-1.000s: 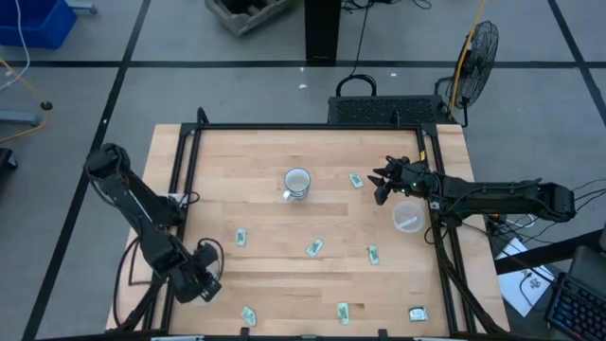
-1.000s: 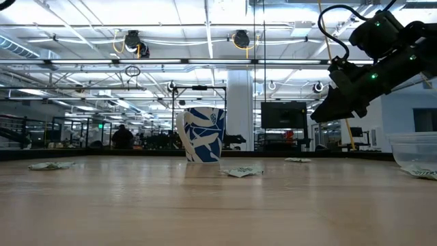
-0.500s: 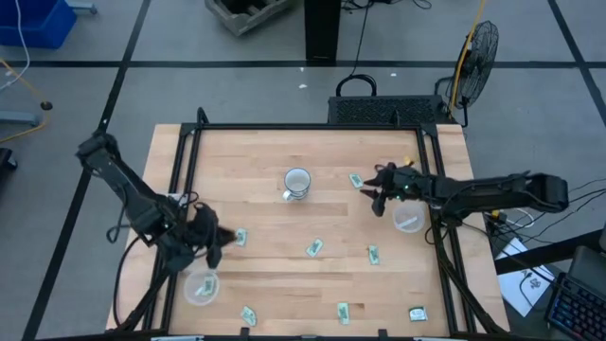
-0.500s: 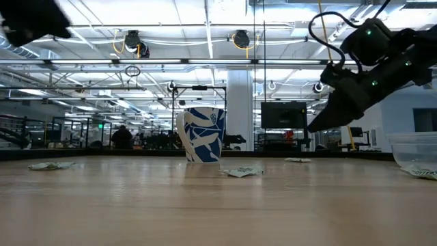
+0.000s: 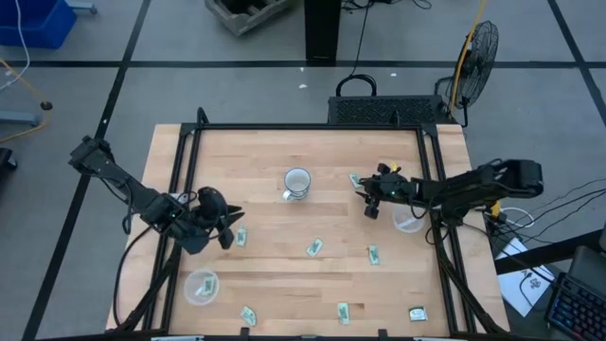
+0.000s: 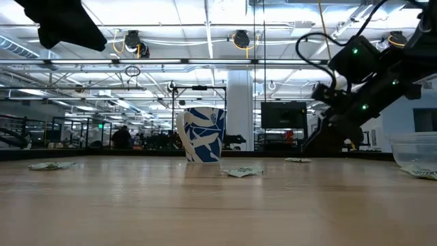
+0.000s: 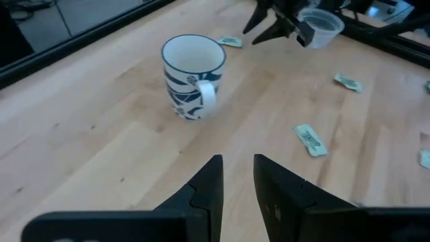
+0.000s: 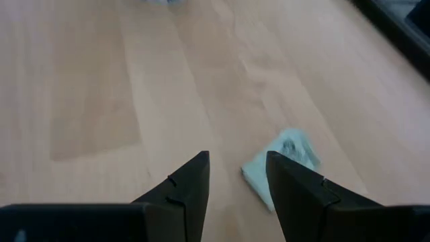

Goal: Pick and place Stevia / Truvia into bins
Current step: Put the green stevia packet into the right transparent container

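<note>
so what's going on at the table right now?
Two arms are sorting sweetener sachets into clear tubs. The right gripper is open and low over a sachet near the mug, beside its tub; nothing is gripped yet. The left gripper is open and empty, next to another sachet, with its own tub nearby. Several more sachets lie loose on the tabletop.

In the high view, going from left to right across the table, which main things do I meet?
Left bin → left gripper → mug → right gripper → right bin. The scattered sachets are left out, since they lie all across the table.
</note>
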